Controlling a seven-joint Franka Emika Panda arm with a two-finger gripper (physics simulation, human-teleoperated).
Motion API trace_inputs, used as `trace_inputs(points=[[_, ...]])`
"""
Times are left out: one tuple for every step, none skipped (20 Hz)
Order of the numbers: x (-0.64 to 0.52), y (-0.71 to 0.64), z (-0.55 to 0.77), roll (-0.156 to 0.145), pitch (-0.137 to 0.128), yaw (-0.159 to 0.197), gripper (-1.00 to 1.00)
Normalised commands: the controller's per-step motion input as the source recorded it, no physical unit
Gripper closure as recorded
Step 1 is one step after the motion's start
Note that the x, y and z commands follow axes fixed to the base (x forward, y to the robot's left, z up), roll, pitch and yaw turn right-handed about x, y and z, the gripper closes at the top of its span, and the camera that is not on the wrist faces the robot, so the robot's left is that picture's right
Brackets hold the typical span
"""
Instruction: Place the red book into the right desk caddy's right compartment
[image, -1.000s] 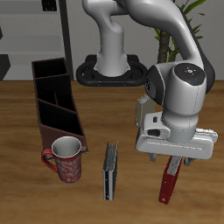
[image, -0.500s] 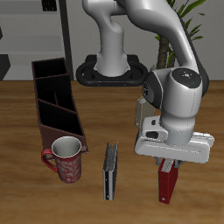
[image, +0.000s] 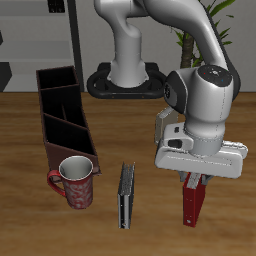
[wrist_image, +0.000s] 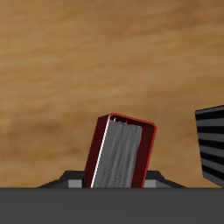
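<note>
Risen slightly since half a second ago, gripper jaws clamp red book upright at lower right, likely for carrying to right desk caddy at left.

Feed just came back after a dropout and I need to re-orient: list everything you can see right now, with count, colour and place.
red book: 1, red with pale page edges, standing tilted near the table's front edge, directly under the gripper; seen end-on in the wrist view
right desk caddy: 1, dark maroon-brown, long open box with dividers, running from the back toward the mug
mug: 1, red patterned with pale inside, at the caddy's near end
dark grey book: 1, dark grey, on edge between the mug and the red book
table: 1, brown wood
plant: 1, green leaves, behind the robot
gripper: 1, grey-white, over the red book's top; the fingers are shut on it
</note>
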Motion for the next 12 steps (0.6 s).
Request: trace_inputs(points=[[-0.31, 0.11, 0.79, 0.077, -0.171, 0.077, 1.0], [-0.16, -0.05, 0.4, 0.0, -0.034, -0.036, 1.0], [-0.34, 0.06, 0.66, 0.041, -0.062, -0.022, 1.0], [-0.3, 0.0, 0.54, 0.051, -0.094, 0.071, 1.0], [-0.3, -0.08, 0.56, -0.025, -0.047, -0.055, 1.0], [-0.3, -0.06, 0.56, 0.045, -0.043, -0.001, 1.0], [-0.31, -0.06, 0.49, 0.022, -0.1, 0.032, 1.0], [-0.41, -0.14, 0.72, 0.021, -0.088, -0.005, 1.0], [-0.37, -0.09, 0.62, 0.033, -0.047, -0.013, 1.0], [-0.36, -0.11, 0.67, 0.001, -0.116, 0.048, 1.0], [-0.41, -0.14, 0.69, 0.006, -0.086, 0.015, 1.0], [-0.35, -0.2, 0.65, -0.011, -0.08, -0.021, 1.0]])
